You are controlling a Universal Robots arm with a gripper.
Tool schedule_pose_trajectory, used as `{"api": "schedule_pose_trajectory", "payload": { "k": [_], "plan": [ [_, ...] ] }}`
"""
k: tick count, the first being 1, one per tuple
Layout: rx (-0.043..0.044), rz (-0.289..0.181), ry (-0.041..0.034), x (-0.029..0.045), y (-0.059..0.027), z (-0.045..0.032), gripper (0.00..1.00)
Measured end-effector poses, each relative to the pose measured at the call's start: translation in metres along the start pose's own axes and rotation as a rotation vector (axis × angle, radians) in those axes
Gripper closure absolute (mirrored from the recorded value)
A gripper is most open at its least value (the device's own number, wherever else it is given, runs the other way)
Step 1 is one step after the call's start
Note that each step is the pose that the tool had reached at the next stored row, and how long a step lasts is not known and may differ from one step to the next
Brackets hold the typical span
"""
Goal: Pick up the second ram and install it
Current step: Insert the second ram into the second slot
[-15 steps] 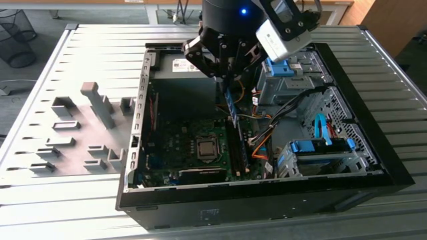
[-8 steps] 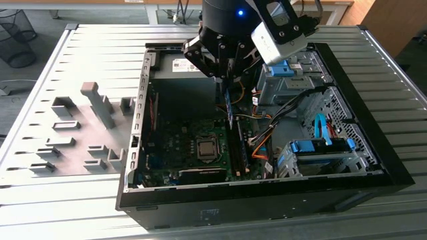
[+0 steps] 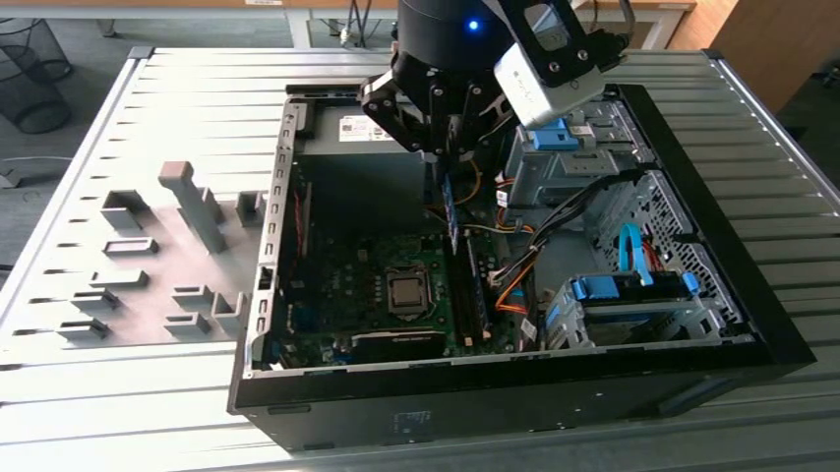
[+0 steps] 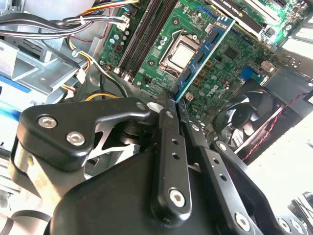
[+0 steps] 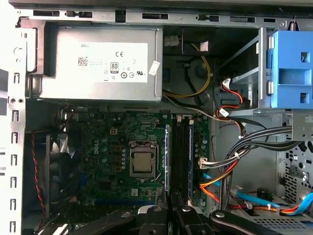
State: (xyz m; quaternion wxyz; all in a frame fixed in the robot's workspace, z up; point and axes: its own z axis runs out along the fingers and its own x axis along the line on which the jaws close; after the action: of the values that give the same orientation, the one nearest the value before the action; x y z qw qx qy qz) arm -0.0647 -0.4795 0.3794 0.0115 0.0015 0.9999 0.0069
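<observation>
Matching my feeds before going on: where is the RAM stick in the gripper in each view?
Exterior view: the second ram hangs on edge below the gripper, over the motherboard.
Second wrist view: it juts from the fingertips, slanting across the board.
First wrist view: edge-on, a thin blue line beside the memory slots.
Shared landmark: the CPU socket, next to the stick.

Even daylight is seen across all views. The case interior [image 3: 354, 197] is shadowed. Glare is noted on the white panel [image 4: 288, 166], washed out.
</observation>
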Motion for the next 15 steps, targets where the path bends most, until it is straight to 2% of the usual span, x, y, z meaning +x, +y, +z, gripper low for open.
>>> {"api": "schedule_pose_trajectory", "payload": {
  "k": [1,3,4,15],
  "plan": [
    [-0.0004,0.0,0.0019,-0.0001,0.0,0.0002,0.86],
    [-0.0043,0.0,0.0165,-0.0008,0.0,0.0011,0.86],
    [-0.0046,0.0,0.0201,-0.001,0.0,0.0012,0.86],
    [-0.0046,0.0,0.0202,-0.0009,-0.0001,0.0065,0.86]
  ]
}}
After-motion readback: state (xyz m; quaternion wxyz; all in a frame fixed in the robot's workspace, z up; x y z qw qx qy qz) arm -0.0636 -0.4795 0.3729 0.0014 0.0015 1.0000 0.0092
